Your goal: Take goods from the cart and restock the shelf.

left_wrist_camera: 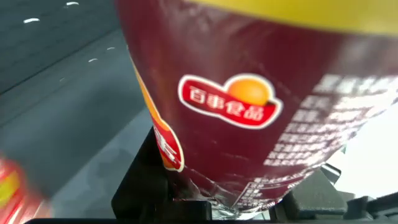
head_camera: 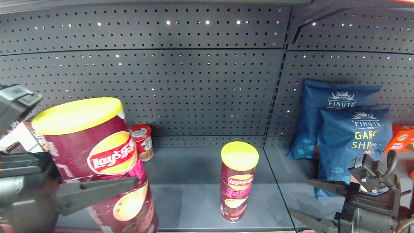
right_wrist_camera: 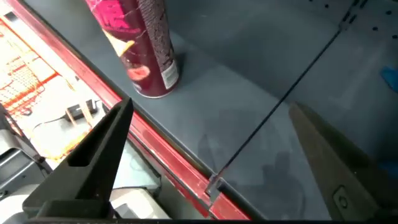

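While the left gripper (head_camera: 123,183) is clamped around the middle of a maroon chip can (head_camera: 87,142) with a yellow lid, the can leans, its lid tipped toward the robot's left, in front of the left end of the shelf (head_camera: 194,181). One dark finger (head_camera: 97,191) crosses the can's front; the other is hidden behind it. Whether the can's base touches the shelf cannot be told.

A second can (head_camera: 238,183) of the same kind stands upright on the shelf, near the front edge and about midway along it, well apart from the held one. At the back of the shelf, just behind the held can, sits a small red cup (head_camera: 142,142) against the perforated back panel (head_camera: 194,81).

On the next section to the right, two blue snack bags (head_camera: 352,136) lean against the panel, one in front of the other, and an orange box (head_camera: 402,137) lies beside them at the far right.

The right gripper (head_camera: 299,195) hangs low at the right with nothing in it – its fingers spread wide. From its wrist camera it sits over the shelf's red front edge (right_wrist_camera: 155,134), near the seam between the two sections, with the standing can beyond.
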`<state>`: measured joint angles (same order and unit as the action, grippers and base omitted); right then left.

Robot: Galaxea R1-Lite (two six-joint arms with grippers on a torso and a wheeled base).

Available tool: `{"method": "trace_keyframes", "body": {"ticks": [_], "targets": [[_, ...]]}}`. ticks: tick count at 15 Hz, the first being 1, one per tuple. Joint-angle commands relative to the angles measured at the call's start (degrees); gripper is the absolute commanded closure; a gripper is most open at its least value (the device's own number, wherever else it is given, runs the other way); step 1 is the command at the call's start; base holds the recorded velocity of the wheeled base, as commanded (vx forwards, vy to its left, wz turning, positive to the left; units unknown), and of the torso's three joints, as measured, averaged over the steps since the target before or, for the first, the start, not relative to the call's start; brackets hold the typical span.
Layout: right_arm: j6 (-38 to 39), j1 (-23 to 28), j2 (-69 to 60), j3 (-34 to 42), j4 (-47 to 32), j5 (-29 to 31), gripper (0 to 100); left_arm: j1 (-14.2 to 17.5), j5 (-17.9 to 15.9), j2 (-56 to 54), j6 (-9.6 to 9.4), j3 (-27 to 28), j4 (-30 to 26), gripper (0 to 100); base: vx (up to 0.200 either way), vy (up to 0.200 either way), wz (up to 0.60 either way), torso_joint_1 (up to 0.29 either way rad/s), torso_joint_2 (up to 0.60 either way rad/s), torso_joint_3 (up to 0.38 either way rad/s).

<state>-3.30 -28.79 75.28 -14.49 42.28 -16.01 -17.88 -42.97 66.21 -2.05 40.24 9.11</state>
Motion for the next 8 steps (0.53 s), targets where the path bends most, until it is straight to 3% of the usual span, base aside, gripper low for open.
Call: {"method": "trace_keyframes", "body": {"ticks": [1,3,8], "targets": [[0.0,0.0,1.2,-0.6,0.4,-1.0,0,-3.4,-0.1,13.0,0.11,0.5,8.6,100,0.000,0.000,0.00,0.000,0.00,0.000],[0.0,-0.1,1.3,-1.7,0.3,-1.0,0,-2.6,0.3,21.9,0.20,4.8,14.1,100,0.000,0.000,0.00,0.000,0.00,0.000],[0.0,-0.1,1.3,-1.9,0.4,-1.5,0,-2.9,1.6,31.2,-0.24,9.6,14.9,100,0.000,0.000,0.00,0.000,0.00,0.000]]}}
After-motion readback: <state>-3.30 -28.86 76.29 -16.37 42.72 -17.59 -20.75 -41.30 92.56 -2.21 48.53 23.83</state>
